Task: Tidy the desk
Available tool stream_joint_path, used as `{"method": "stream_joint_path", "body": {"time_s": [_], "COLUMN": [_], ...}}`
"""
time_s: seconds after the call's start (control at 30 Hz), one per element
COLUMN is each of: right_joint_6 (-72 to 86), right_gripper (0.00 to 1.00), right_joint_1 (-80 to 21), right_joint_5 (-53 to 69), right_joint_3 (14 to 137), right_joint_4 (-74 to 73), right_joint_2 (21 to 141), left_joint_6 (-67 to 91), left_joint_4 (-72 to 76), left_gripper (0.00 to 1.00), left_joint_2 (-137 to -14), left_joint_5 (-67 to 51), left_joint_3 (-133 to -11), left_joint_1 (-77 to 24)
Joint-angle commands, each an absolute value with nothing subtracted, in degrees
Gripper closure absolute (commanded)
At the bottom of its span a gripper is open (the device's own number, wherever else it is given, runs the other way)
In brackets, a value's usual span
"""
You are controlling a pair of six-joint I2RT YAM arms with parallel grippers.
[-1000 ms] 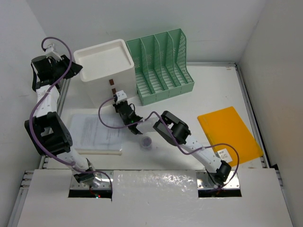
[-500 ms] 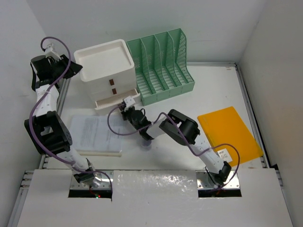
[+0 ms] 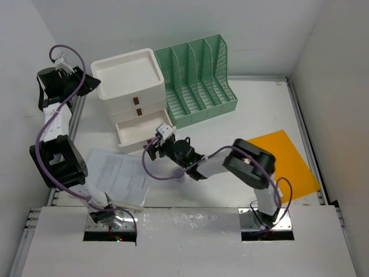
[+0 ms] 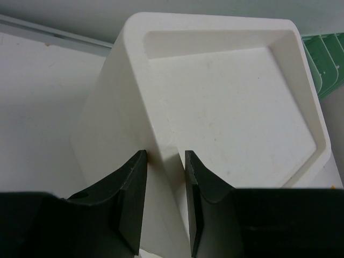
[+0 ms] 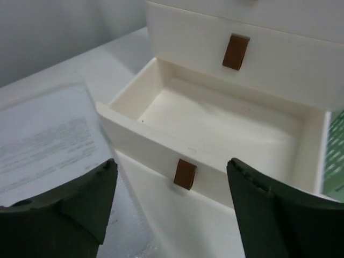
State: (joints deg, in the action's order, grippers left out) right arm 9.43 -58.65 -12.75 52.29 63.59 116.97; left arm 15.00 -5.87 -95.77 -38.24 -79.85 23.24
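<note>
- Whereas a second ago the drawer box (image 3: 130,81) was closed, its bottom drawer (image 3: 144,130) now stands pulled out toward the arms.
- Once pressed together, the right end effector (image 5: 171,164) is now spread, just short of the drawer's brown handle (image 5: 185,173).
- On the box's top rim, the left end effector (image 4: 164,154) pinches the wall.
- Now skewed, the papers (image 3: 118,173) lie on the white worktop (image 3: 259,109), which spans the view under everything.
</note>
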Motion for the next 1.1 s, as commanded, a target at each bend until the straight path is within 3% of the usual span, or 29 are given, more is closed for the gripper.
{"method": "stream_joint_path", "body": {"time_s": [0.0, 0.03, 0.17, 0.27, 0.4, 0.53, 0.87, 1.0, 1.07], "right_joint_6": [5.7, 5.2, 3.1, 1.8, 2.1, 4.7, 3.1, 1.5, 0.8], "right_gripper": [0.19, 0.03, 0.01, 0.01, 0.01, 0.01, 0.02, 0.21, 0.48], "right_joint_1": [-59.0, -59.0, -59.1, -60.4, -63.3, -63.3, -63.3, -63.2, -63.2], "right_joint_5": [-9.8, -9.1, -6.3, -0.2, -1.9, -11.8, -10.0, -8.4, -5.6], "right_joint_3": [51.2, 52.8, 63.2, 62.8, 57.7, 55.4, 52.9, 55.4, 56.8], "right_joint_4": [46.0, 38.4, -4.8, -12.9, -12.3, -11.2, -5.5, -5.4, -5.7], "right_joint_2": [105.0, 100.7, 98.1, 96.7, 94.4, 93.7, 97.8, 101.1, 102.1], "left_joint_6": [14.2, 14.2, 13.8, 13.6, 13.4, 13.1, 12.9, 12.9, 12.7], "left_joint_4": [-13.6, -13.6, -13.3, -13.3, -13.5, -14.1, -14.0, -14.1, -14.2], "left_gripper": [0.99, 0.98, 0.98, 0.98, 0.98, 0.98, 0.98, 0.98, 0.98], "left_joint_2": [-98.1, -98.1, -98.3, -98.5, -98.9, -98.6, -97.6, -97.6, -97.5], "left_joint_5": [-41.1, -41.0, -41.0, -41.0, -41.5, -43.0, -43.4, -43.8, -43.9], "left_joint_3": [-78.1, -78.0, -78.1, -78.2, -78.1, -77.9, -77.8, -77.8, -77.8], "left_joint_1": [22.6, 22.7, 22.7, 22.7, 22.7, 22.7, 22.7, 22.7, 22.7]}}
